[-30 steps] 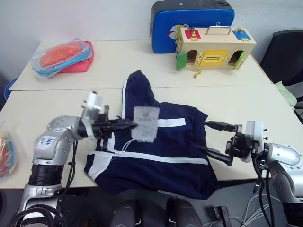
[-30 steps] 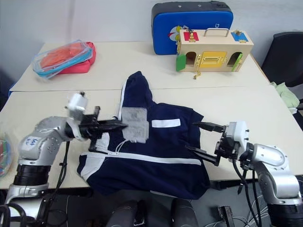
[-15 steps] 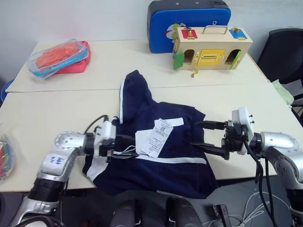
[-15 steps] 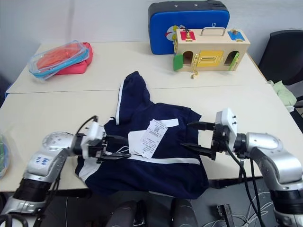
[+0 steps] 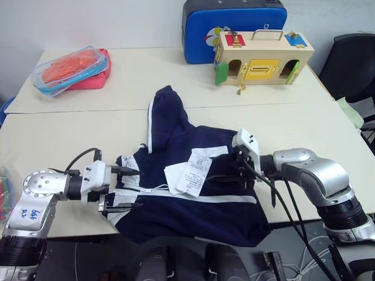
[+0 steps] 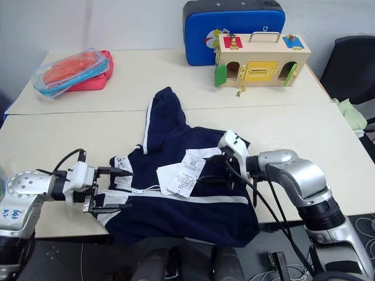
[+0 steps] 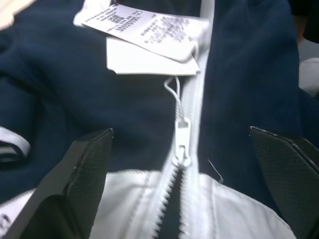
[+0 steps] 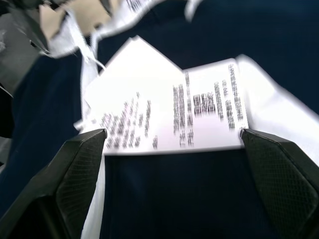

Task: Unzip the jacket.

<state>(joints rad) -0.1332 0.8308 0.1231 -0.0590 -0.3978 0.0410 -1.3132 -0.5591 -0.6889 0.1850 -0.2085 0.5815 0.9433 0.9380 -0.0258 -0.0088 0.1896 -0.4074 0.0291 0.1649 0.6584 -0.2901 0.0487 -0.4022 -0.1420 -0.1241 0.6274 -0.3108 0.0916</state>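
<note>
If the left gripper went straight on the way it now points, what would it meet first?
Most likely the white zipper pull, centred between the open left gripper's fingers on the jacket. The paper tags lie farther along. Depth is hard to judge.

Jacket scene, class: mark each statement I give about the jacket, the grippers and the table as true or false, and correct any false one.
1. The jacket lies on the table. True.
2. The left gripper is shut on the paper tags. False: its fingers are open, and the tags lie loose on the jacket.
3. The zipper pull sits between the left gripper's open fingers. True.
4. The right gripper is over the jacket by the tags. True.
5. The wooden box stands on the jacket. False: it stands apart at the table's far edge, in front of the blue case.
</note>
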